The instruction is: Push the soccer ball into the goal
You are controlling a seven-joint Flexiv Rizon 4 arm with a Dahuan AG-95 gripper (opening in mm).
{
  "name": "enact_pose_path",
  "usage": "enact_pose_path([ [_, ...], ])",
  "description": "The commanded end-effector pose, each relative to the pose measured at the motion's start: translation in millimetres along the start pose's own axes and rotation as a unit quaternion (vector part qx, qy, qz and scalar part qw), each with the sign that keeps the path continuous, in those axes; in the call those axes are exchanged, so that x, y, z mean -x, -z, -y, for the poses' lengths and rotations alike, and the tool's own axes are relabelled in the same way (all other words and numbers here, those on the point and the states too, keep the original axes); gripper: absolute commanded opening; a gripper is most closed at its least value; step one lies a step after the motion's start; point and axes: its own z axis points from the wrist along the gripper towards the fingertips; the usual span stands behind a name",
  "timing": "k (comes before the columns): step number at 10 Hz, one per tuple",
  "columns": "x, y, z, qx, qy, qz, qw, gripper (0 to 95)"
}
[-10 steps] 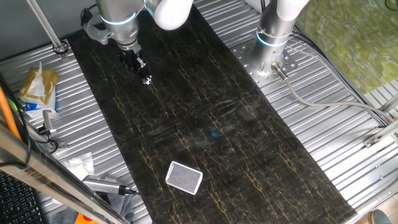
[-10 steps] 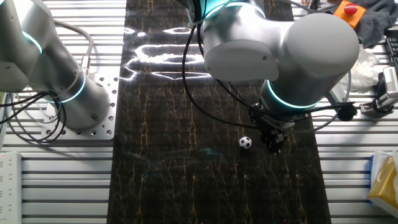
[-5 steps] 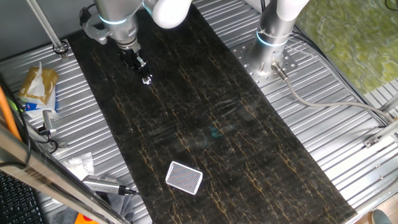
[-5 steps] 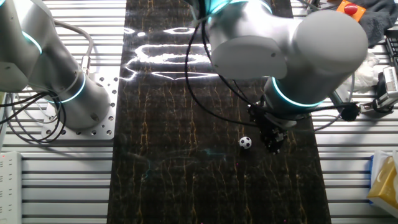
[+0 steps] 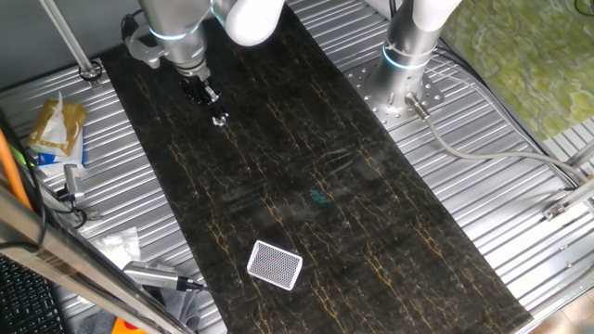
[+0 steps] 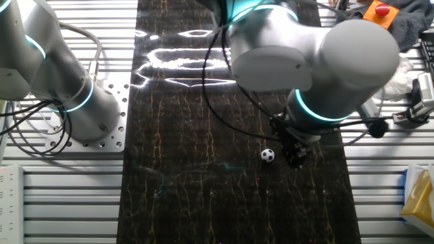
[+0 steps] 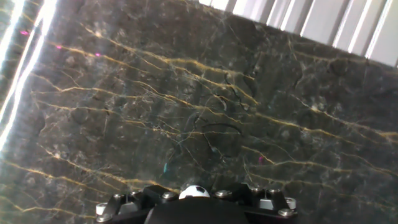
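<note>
Here, the small black-and-white soccer ball (image 6: 268, 155) sits on the dark marble-patterned mat with gold veins (image 6: 203, 190), just beside the tip of your black two-finger gripper (image 6: 296, 157). In the hand view the soccer ball (image 7: 195, 191) peeks over the gripper's own front edge (image 7: 194, 205), right at its centre, so the ball is close ahead of the fingers. Whether it touches them cannot be told.

How far the fingers stand apart is not shown clearly in any view; nothing appears to be held between them.

The goal, a small white-rimmed rounded rectangle filled with dark mesh netting (image 5: 275, 265), lies flat on the mat well away from the gripper (image 5: 212, 104), toward the opposite end of the strip. The grey ridged metal table (image 5: 483, 121) lies off both sides of the mat, and a second silver robot arm base (image 6: 61, 95) stands well off to one side.

What could go wrong, as a judgement: the path to the goal is long and the ball is round. If your push meets it off-centre, it will likely roll aside, escape the gripper and run off the mat. A fast push could send it past the goal, or bounce it off the white rim.
</note>
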Motion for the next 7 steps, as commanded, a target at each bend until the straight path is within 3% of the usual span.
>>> enact_pose_path([
  [1, -1.3, -2.6, -0.3, 0.003, -0.001, 0.001, 1.0000, 76.0],
  [7, -17.3, -18.6, -3.1, 0.010, -0.015, 0.004, 0.9998, 76.0],
])
